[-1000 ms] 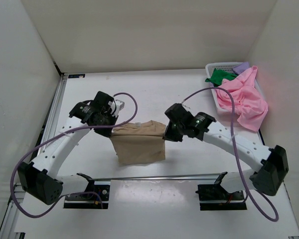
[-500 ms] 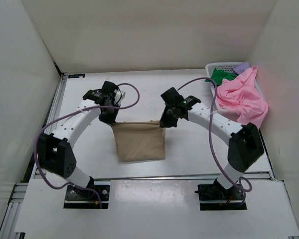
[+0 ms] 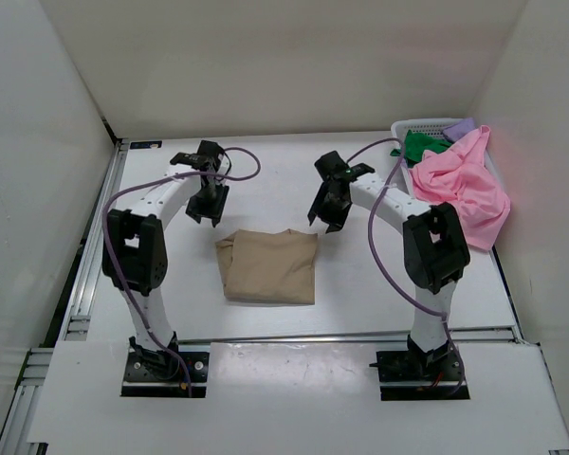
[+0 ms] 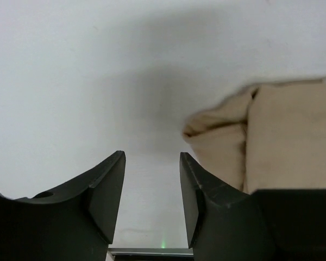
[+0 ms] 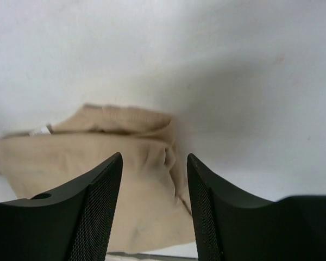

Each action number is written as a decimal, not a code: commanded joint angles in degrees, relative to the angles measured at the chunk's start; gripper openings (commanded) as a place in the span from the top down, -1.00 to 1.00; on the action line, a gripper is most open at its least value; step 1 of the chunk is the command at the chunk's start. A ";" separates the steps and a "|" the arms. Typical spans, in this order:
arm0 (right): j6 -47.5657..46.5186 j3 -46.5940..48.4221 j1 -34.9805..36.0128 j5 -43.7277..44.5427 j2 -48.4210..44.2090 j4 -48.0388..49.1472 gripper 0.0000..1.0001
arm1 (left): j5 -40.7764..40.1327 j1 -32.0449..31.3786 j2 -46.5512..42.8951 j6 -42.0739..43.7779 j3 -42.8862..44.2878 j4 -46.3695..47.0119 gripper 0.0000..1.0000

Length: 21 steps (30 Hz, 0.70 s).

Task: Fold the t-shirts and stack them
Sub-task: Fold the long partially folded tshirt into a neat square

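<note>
Tan t-shirt [image 3: 268, 266] folded in a rough rectangle, far edge bunched, left gripper [image 3: 207, 216] and right gripper [image 3: 324, 220] parted, empty

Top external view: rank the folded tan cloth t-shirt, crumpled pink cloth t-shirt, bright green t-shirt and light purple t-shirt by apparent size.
Folded tan cloth t-shirt and crumpled pink cloth t-shirt: too alike to rank.
Bright green t-shirt, partly covered.
Light purple t-shirt, a sliver.

folded t-shirt [image 3: 267, 266]: table [image 3: 379, 284] centre | left gripper [image 3: 209, 214], right gripper [image 3: 326, 219]: behind its corners | basket [image 3: 427, 125]: far right, apparently holding other t-shirts [image 3: 460, 185]
</note>
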 commanded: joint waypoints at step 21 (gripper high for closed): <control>-13.83 -9.52 -0.41 -11.72 -4.70 11.67 -0.14 | 19.84 -1.79 14.37 0.19 14.38 -0.82 -0.11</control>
